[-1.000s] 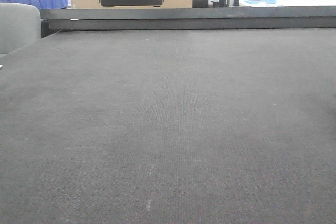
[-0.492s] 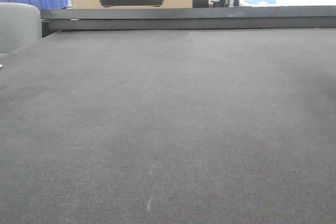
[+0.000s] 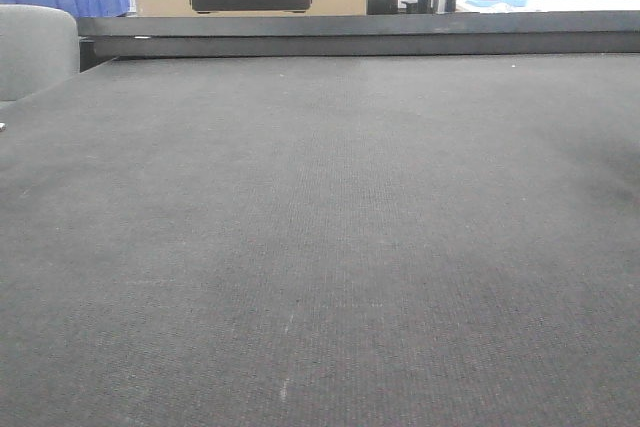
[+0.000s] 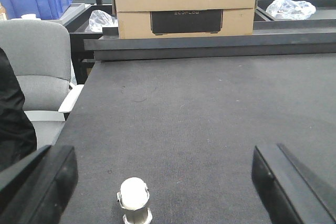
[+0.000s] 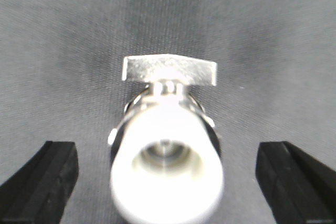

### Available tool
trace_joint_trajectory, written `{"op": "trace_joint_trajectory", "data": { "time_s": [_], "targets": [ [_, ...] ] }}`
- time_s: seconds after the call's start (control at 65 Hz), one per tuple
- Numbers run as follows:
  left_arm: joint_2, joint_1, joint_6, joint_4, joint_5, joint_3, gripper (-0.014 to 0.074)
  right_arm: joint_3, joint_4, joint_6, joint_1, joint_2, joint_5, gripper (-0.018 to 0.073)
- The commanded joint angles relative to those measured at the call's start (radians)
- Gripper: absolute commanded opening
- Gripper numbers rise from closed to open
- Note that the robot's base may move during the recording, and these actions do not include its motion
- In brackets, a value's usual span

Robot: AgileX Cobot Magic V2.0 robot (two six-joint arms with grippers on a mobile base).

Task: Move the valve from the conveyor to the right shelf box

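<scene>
We see the white-capped silver metal valve (image 5: 167,156) lying on the dark grey woven conveyor belt (image 5: 63,40), centred btw. the spread-apart fingers of the right tool (image 5: 168,177), long axis pointing at its camera, so the right arm is nearer vs. the left tool (image 4: 163,182), also apart.

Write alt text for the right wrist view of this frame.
A metal valve with a white end and flat handle sits on the dark grey conveyor, close up and blurred. The right hand is open, its black fingers on either side, clear of the valve.
</scene>
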Motion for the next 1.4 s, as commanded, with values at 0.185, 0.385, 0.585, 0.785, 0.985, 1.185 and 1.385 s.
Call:
{"op": "trace_joint_trajectory", "data": {
  "time_s": [0.185, 0.385, 0.585, 0.785, 0.985, 1.185, 1.385],
  "targets": [
    [0.0, -0.007, -0.007, -0.006, -0.013, -0.007, 0.0581, -0.009, -0.013, -0.012, 0.002, 0.04, -0.027, 0.0311],
    [0.0, -0.007, -0.007, -0.006, -0.003, -0.02, 0.0581, -0.009, -0.013, -0.012, 0.002, 0.038, -0.037, -0.0166],
    [0.088, -0.002, -0.007, -0.006, 0.248, -0.181, 0.0556, 0.001, 0.016, -0.012, 0.002, -0.013, -0.052, -0.0153],
    [0.292, -0.002, -0.007, 0.019, 0.49, -0.413, 0.0554, 0.121, 0.031, -0.012, 0.002, -0.161, -0.14, -0.0153],
    [0.554, 0.101, 0.004, 0.029, 0.739, -0.655, 0.0554, 0.26, 0.049, -0.012, 0.002, -0.329, -0.233, -0.0153],
    [0.79, 0.156, 0.055, 0.029, 0.843, -0.815, 0.0554, 0.279, 0.051, -0.012, 0.002, -0.419, -0.253, -0.0153],
    [0.968, 0.156, 0.055, 0.025, 0.85, -0.855, 0.0554, 0.279, 0.054, -0.012, 0.002, -0.432, -0.253, -0.0153]
  ]
}}
